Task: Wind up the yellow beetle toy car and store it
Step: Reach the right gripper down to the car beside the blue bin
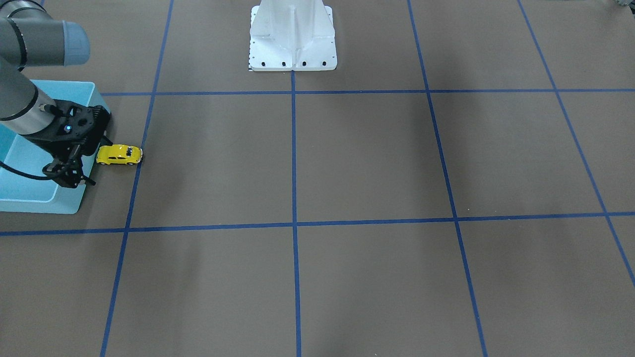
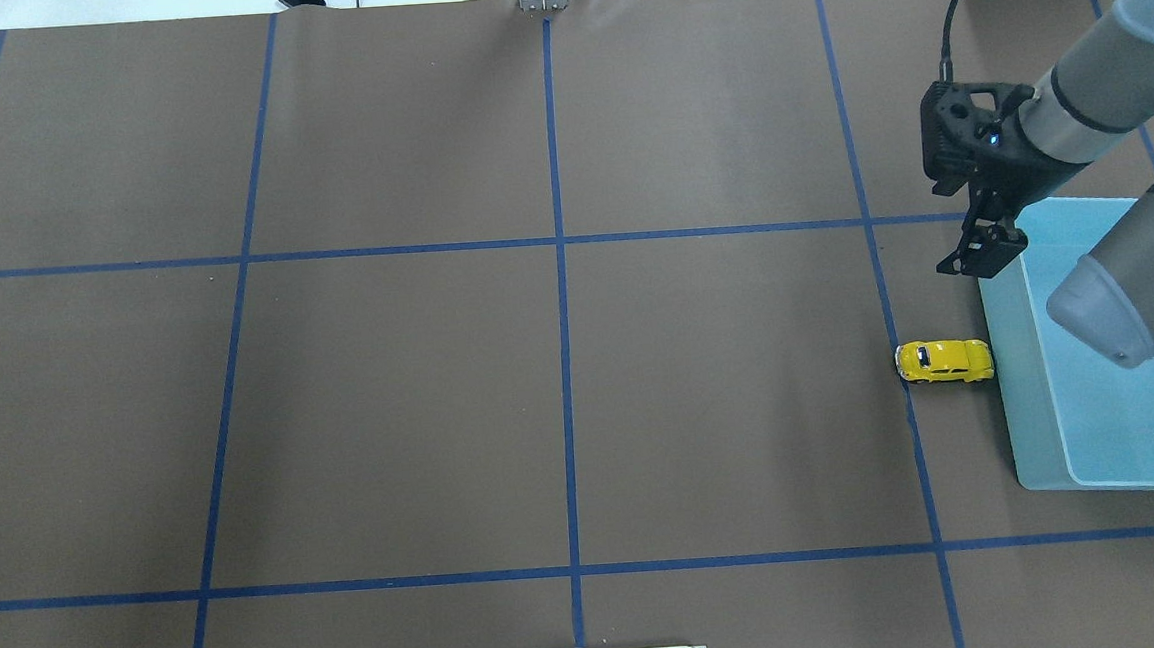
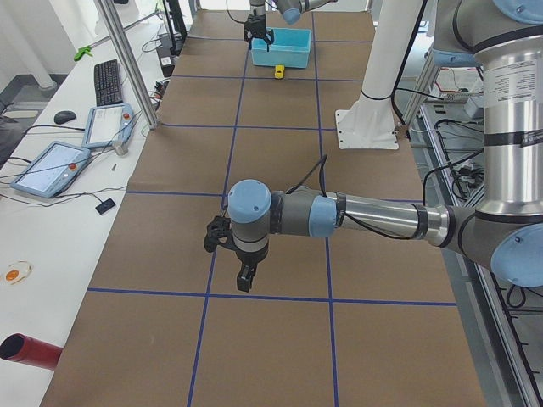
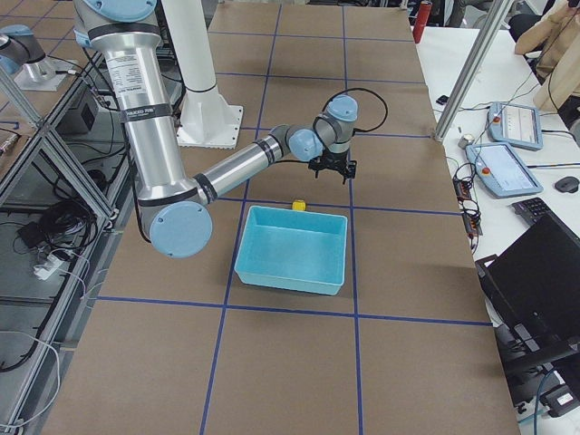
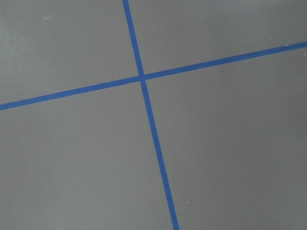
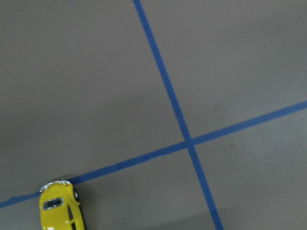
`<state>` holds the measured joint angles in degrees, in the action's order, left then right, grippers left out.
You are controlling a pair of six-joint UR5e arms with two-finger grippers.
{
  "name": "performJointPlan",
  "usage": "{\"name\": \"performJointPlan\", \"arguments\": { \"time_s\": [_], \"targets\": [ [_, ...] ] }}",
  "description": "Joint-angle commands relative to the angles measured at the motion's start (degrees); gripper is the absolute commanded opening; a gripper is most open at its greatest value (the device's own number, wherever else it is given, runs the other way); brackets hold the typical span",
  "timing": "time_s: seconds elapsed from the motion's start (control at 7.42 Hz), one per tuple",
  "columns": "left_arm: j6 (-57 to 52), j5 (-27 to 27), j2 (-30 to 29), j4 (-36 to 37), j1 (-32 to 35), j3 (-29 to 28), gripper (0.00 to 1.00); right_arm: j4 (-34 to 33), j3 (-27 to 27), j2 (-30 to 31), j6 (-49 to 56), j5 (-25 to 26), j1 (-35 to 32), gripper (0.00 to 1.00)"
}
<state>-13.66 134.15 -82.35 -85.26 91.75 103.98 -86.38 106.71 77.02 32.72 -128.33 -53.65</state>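
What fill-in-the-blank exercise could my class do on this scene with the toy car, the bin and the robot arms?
1. The beetle toy car is painted ____.
2. The car stands on the table beside the bin, not ____ it.
3. The right gripper, the one nearer the car, grips ____.
4. Tape lines of ____ colour divide the table into squares.
Missing words: yellow; inside; nothing; blue.

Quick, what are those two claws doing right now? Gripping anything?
Left gripper: empty; whether open or closed cannot be told from this side view.
Right gripper: open, empty; the small glossy yellow beetle toy car lies loose beside it.
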Motion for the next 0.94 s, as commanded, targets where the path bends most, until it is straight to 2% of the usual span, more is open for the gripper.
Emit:
{"name": "performJointPlan", "arguments": {
  "time_s": [0.0, 0.13, 0.4, 0.54, 0.81],
  "targets": [
    [-1.4, -0.5, 0.1, -0.9, 0.4, -4.0, 1.00, -0.1, 2.0, 0.1, 2.4, 1.3, 3.6, 1.00],
    [-1.2, -0.6, -0.2, -2.9, 0.4, -5.6, 1.00, -0.1, 2.7, 0.7, 7.1, 1.9, 3.7, 1.00],
    [-0.8, -0.2, -0.3, -3.9, 0.4, -6.3, 1.00, -0.4, 2.3, 1.4, 8.2, 2.1, 3.7, 1.00],
    [-0.6, -0.2, -0.4, -3.8, 0.4, -6.4, 1.00, -0.4, 2.6, 2.8, 9.1, 4.8, 4.7, 1.00],
    [-0.6, -0.1, -0.4, -3.7, 0.4, -5.8, 1.00, -0.3, 1.8, 5.3, 14.3, 6.2, 8.6, 1.00]
  ]
}}
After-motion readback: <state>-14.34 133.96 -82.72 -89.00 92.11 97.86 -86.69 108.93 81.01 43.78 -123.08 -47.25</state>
